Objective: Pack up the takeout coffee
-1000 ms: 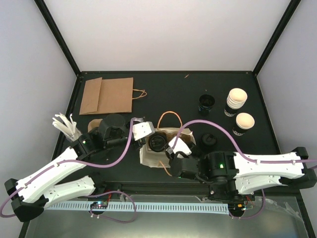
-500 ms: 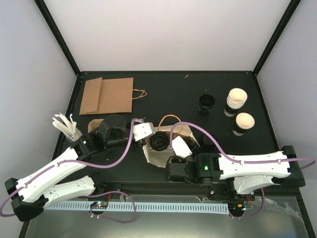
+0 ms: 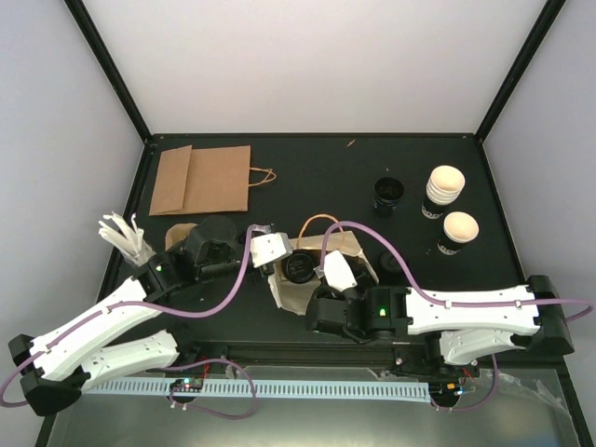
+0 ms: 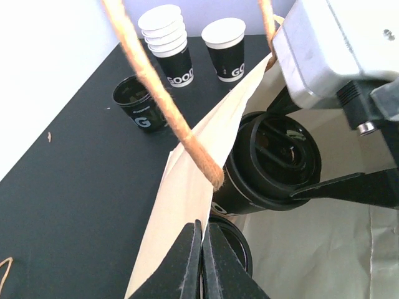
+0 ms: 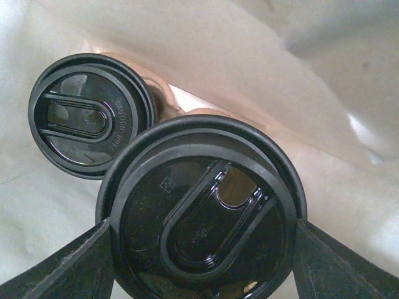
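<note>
The takeout coffee (image 5: 202, 212) is a black paper cup with a black sip lid. My right gripper (image 5: 202, 252) is shut on it, one finger against each side. It hangs inside the open cream paper bag (image 3: 284, 293), where a second lidded cup (image 5: 87, 115) stands beside it. In the left wrist view the held cup (image 4: 274, 162) sits just behind the bag's near wall (image 4: 187, 187). My left gripper (image 4: 201, 227) is shut on that wall's top edge, holding the mouth open. From above, the second cup (image 3: 298, 268) shows between the left gripper (image 3: 270, 253) and the right gripper (image 3: 321, 270).
A flat brown paper bag (image 3: 200, 179) lies at the back left. A stack of cups (image 3: 445, 191), a single cup (image 3: 458, 233) and an open black cup (image 3: 387, 194) stand at the back right. White stirrers (image 3: 124, 233) sit in a holder at the left edge.
My right arm has swung left and carried the lidded cup deeper into the bag's mouth. The bag has shifted slightly. The left gripper has kept its grip on the bag's edge.
</note>
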Action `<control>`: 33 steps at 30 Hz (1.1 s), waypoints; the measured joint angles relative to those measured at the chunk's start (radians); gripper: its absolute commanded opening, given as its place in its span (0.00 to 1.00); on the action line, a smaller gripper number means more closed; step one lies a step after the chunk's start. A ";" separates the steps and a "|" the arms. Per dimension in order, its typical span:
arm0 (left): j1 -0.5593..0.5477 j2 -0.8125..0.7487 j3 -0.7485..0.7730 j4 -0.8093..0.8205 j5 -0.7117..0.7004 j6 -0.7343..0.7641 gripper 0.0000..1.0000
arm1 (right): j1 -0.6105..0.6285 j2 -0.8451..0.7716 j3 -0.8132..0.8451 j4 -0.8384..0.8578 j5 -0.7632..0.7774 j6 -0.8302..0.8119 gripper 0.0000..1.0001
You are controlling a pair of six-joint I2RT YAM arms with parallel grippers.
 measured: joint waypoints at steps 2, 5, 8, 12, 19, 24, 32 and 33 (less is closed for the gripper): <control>0.000 0.000 0.000 -0.002 0.010 -0.002 0.06 | -0.002 -0.001 -0.018 0.017 -0.001 0.003 0.52; 0.000 -0.001 0.000 -0.004 0.029 -0.012 0.12 | -0.004 0.000 -0.035 0.035 -0.003 0.014 0.51; 0.000 -0.004 0.000 -0.003 0.048 -0.036 0.16 | -0.004 0.005 -0.036 0.049 -0.004 0.018 0.51; 0.000 -0.007 0.000 -0.001 0.073 -0.075 0.38 | -0.005 0.016 -0.042 0.070 -0.005 0.019 0.49; 0.000 -0.051 0.010 -0.001 0.085 -0.174 0.98 | -0.005 0.019 -0.081 0.115 -0.010 0.014 0.49; 0.005 -0.058 0.114 -0.032 -0.037 -0.342 0.99 | -0.005 0.007 -0.115 0.163 -0.018 -0.005 0.49; 0.155 0.002 0.293 -0.103 -0.107 -0.474 0.99 | -0.005 -0.006 -0.133 0.185 -0.021 -0.011 0.49; 0.184 0.021 0.299 -0.108 -0.088 -0.481 0.99 | -0.005 -0.007 -0.135 0.185 -0.023 -0.011 0.49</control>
